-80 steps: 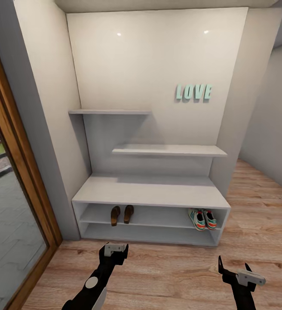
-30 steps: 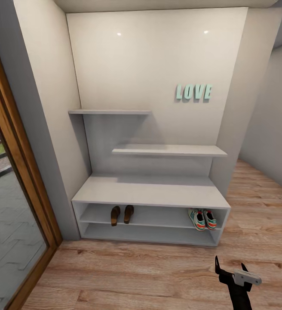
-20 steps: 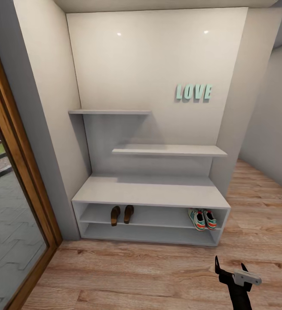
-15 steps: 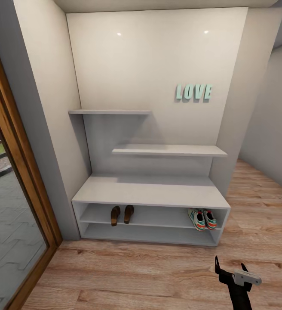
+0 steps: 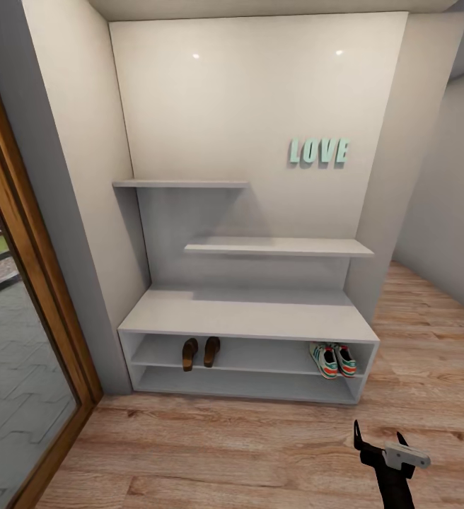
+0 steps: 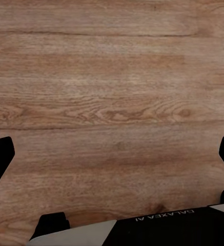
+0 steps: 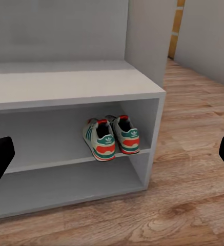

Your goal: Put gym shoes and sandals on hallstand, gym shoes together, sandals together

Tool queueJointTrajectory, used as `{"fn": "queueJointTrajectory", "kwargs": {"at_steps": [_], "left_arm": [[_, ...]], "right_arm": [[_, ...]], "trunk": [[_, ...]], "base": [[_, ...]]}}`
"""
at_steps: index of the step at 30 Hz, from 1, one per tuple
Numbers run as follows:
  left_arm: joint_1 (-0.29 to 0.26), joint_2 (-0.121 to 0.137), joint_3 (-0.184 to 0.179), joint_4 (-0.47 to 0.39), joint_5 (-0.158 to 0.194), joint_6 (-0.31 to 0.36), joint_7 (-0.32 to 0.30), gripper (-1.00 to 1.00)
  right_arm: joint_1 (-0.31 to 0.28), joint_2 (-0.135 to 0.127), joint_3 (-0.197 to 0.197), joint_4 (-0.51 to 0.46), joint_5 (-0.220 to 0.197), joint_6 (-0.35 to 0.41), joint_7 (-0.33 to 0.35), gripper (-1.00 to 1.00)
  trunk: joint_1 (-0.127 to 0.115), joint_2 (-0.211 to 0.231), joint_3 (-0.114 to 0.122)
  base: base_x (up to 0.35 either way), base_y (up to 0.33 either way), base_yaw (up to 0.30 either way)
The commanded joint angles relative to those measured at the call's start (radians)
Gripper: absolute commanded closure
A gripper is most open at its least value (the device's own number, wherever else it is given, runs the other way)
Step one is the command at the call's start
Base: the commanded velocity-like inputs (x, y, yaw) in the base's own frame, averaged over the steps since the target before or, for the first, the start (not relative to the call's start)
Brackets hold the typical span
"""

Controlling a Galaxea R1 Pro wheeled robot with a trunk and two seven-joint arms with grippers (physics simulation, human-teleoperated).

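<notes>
**A:** Starting nearest us, what do we have? At about five o'clock in the head view our right gripper (image 5: 377, 452) hangs over the corridor floor (image 5: 260, 452), well short of the rack. In its own wrist view the two fingertips (image 7: 0, 159) sit at opposite edges with nothing between them, so we read it as spread wide and empty.

**B:** And our left gripper (image 6: 112, 164) points straight down at bare planks, fingers likewise far apart, holding nothing.

**A:** Farther off, at twelve o'clock, stands the hallstand (image 5: 250, 314). On its upper open shelf the two sandals (image 5: 200, 352) sit side by side toward eleven o'clock, and the two gym shoes (image 5: 333, 359) sit touching each other toward one o'clock, heels facing us in the right wrist view.

**B:** So we judge the task essentially finished: both pairs on the rack, none on the floor. What could still go wrong?

**A:** Mostly us. The sneakers look close to the shelf's front edge and to the end panel. If we swing the right arm forward or roll the base in carelessly, we could clip the bench and knock a shoe off onto the floor.

**B:** Or nudge one apart from its mate. Pulling straight back seems safest.
</notes>
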Motion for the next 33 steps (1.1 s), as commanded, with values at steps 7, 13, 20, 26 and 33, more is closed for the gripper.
{"fn": "queueJointTrajectory", "kwargs": {"at_steps": [7, 13, 20, 26, 33], "left_arm": [[0.001, 0.000, 0.000, 0.000, 0.000, 0.000, 0.000, -1.00], [0.001, 0.000, 0.000, 0.000, 0.000, 0.001, 0.000, -1.00], [0.001, 0.000, 0.000, 0.000, 0.000, 0.000, 0.000, -1.00], [0.001, 0.000, 0.000, 0.000, 0.000, 0.000, 0.000, -1.00], [0.001, 0.000, 0.000, 0.000, 0.000, 0.000, 0.000, -1.00]], "right_arm": [[0.000, 0.000, 0.000, 0.000, 0.000, 0.000, 0.000, -1.00], [0.000, 0.000, 0.000, 0.000, 0.000, 0.000, 0.000, -1.00], [0.000, 0.000, 0.000, 0.000, 0.000, 0.000, 0.000, -1.00], [0.000, 0.000, 0.000, 0.000, 0.000, 0.000, 0.000, -1.00], [0.000, 0.000, 0.000, 0.000, 0.000, 0.000, 0.000, -1.00]], "trunk": [[0.000, 0.000, 0.000], [0.000, 0.000, 0.000], [0.000, 0.000, 0.000], [0.000, 0.000, 0.000], [0.000, 0.000, 0.000]], "base": [[0.000, 0.000, 0.000], [0.000, 0.000, 0.000], [0.000, 0.000, 0.000], [0.000, 0.000, 0.000], [0.000, 0.000, 0.000]]}}
